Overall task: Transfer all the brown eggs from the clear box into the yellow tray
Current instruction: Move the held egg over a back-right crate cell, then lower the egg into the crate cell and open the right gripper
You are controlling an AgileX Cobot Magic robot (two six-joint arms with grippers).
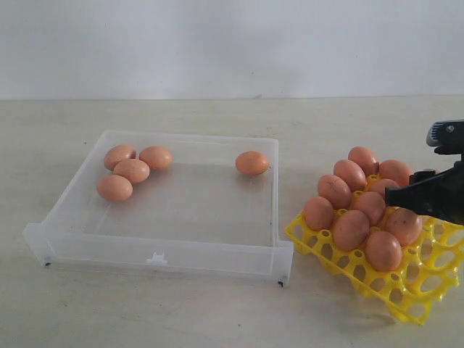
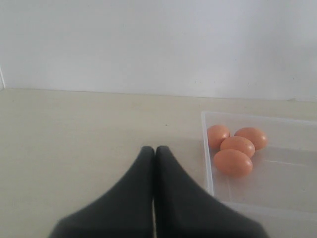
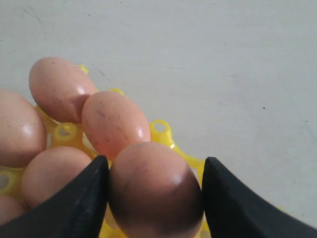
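Five reddish-brown speckled eggs (image 1: pixel 131 171) wait in the clear shallow plastic box (image 1: pixel 167 250) mid-table (image 1: pixel 217 312); right end effector (image 3: pixel 154 159) clasps another egg (image 3: pixel 156 193) over the bright yellow lattice tray (image 1: pixel 417 286) near the table's right edge — likely seating it — left end effector (image 2: pixel 154 151) pinched shut.

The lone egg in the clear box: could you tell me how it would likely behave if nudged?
The lone egg would probably roll, since it is rounded and lies sideways on the smooth box floor. It sits near a wall, which may stop it. Its shell is likely fragile, so push gently.
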